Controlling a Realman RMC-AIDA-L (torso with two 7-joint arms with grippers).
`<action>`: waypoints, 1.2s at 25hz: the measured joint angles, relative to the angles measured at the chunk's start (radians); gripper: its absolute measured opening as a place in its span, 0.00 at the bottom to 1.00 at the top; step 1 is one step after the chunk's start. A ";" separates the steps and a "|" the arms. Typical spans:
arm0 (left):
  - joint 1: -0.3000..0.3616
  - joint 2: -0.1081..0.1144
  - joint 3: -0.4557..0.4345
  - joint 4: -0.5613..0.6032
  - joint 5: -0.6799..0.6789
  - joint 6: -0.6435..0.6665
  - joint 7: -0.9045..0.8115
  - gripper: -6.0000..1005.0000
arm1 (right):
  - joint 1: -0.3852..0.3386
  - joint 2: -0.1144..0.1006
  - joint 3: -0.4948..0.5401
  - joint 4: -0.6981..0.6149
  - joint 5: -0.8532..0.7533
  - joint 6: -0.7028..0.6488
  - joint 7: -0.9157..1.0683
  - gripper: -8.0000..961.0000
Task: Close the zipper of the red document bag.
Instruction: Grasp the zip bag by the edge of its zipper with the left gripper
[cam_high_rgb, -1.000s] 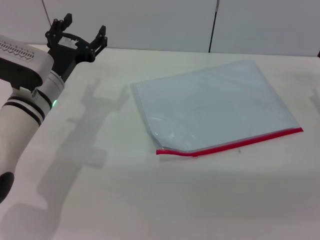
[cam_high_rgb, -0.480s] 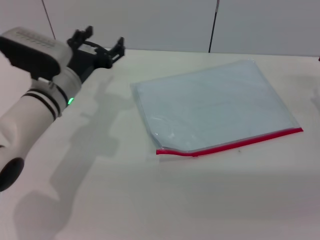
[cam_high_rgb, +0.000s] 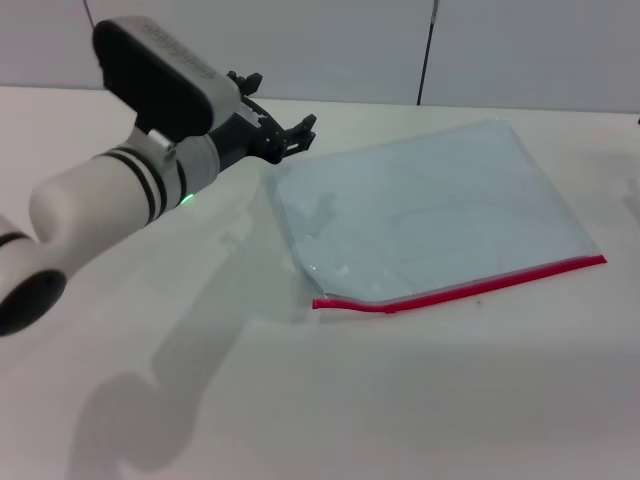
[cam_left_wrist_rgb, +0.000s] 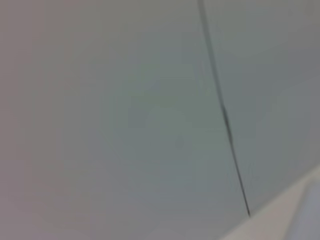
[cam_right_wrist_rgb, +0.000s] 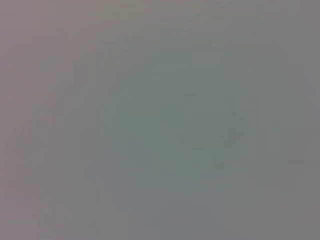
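on the pale desk (cam_high_rgb: 300, 400): the red document bag (cam_high_rgb: 430, 215) lies flat, a translucent blue-grey pouch set at a slant, well right of centre in the head view.
zipper: the zipper (cam_high_rgb: 465, 288) runs as a thin bright red strip along the bag's near edge, from the near left corner up to the right corner.
zipper's left end: the strip curls up a little at the near left corner, and the plastic there looks slightly lifted and wrinkled; no slider can be made out.
left arm: white with black rings and a small green light, reaching in from the left side across the desk toward the bag's far left corner.
left pincer: the left pincer (cam_high_rgb: 285, 132) is black and hangs above the desk just beside that far left corner, not touching the bag; its fingers stand apart, spread fairly wide, with nothing between them.
shadow: the arm's shadow falls across the desk on the left and onto the bag's left part.
left wrist view: only a plain grey wall (cam_left_wrist_rgb: 125, 120) with a dark seam (cam_left_wrist_rgb: 225, 115) running down it, and a pale strip at one corner.
right pincer: nowhere in sight in the head view, and the right wrist view is a flat grey blur, so its state cannot be told.
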 joint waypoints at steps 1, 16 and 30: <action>0.010 0.003 -0.006 -0.053 0.000 -0.077 0.036 0.87 | 0.000 0.000 0.000 0.000 -0.001 0.000 0.000 0.92; -0.090 -0.088 -0.074 -0.342 0.001 -0.872 0.395 0.87 | 0.011 -0.001 0.000 -0.004 0.000 0.019 -0.001 0.92; -0.134 -0.091 -0.065 -0.575 -0.042 -1.263 0.490 0.87 | 0.014 -0.001 0.000 -0.008 0.003 0.024 0.001 0.92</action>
